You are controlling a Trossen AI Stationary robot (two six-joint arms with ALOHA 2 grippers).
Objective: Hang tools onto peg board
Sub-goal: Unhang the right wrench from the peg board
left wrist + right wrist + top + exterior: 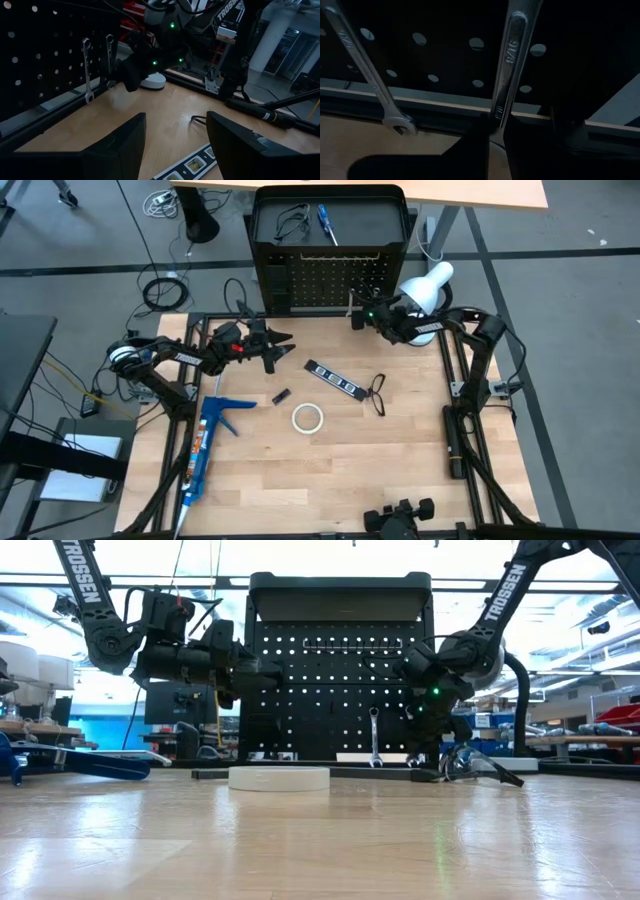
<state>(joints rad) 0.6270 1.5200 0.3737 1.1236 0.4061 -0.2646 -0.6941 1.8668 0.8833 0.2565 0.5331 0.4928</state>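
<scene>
The peg board point(330, 280) stands upright at the table's far edge. A silver wrench point(367, 75) hangs on its face, open end down near the base. Beside it stands a second silver wrench point(512, 60), with my right gripper point(495, 131) shut on it close against the board. My left gripper point(283, 348) hovers open and level to the left of the board's front, nothing between its fingers point(125, 145). On the table lie a white tape ring point(307, 417), a black strip with white marks point(332, 378) and a pair of black-framed safety glasses point(377, 392). My right gripper pinches the lower part of the second wrench's shank point(499, 112) between its two fingers. The fingers slant down toward the board and lie across the shank. The wrench stands nearly upright against the board's holes; whether its upper ring point(109, 39) sits on a peg I cannot tell.
A blue caulking gun point(208, 442) lies at the table's left, a small black piece point(282, 395) near the middle. A white desk lamp point(430, 290) stands behind my right arm. The board's top tray holds a blue-handled screwdriver point(326, 222) and a wire point(290, 222).
</scene>
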